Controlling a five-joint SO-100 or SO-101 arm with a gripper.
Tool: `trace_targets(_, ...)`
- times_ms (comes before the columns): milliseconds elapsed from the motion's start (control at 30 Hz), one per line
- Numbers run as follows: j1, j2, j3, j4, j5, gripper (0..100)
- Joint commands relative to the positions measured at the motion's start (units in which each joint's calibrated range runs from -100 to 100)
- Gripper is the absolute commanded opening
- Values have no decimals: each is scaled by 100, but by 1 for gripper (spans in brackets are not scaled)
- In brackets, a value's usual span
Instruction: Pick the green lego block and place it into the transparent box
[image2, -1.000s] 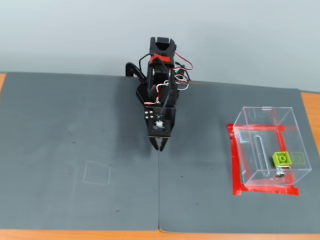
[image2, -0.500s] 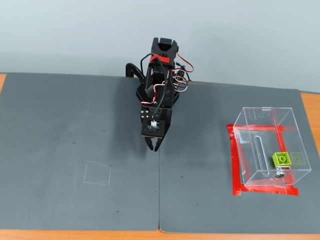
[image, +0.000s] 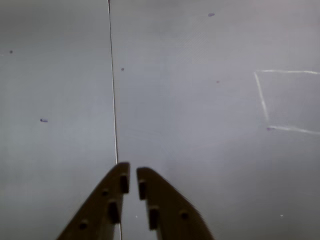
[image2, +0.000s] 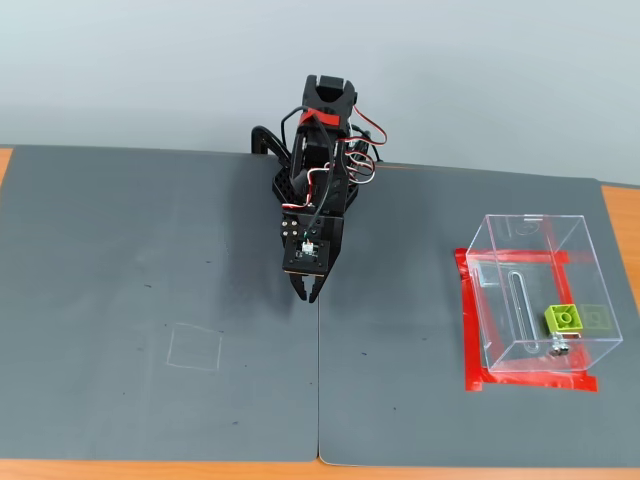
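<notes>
The green lego block lies inside the transparent box at the right of the fixed view, near the box's front right corner by the small metal latch. My gripper hangs over the seam between the two grey mats, well left of the box. In the wrist view my gripper is shut and empty, its tips nearly touching above bare mat. The block and the box are out of the wrist view.
Red tape marks the box's place on the mat. A faint chalk square is drawn on the left mat; it also shows in the wrist view. The mat seam runs under the gripper. The wooden table edge lies at the front.
</notes>
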Motion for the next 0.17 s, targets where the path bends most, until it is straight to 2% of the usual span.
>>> trace_targets(0,35,-68,36,-4,-6,2)
trace_targets(133,35,-68,36,-4,-6,2)
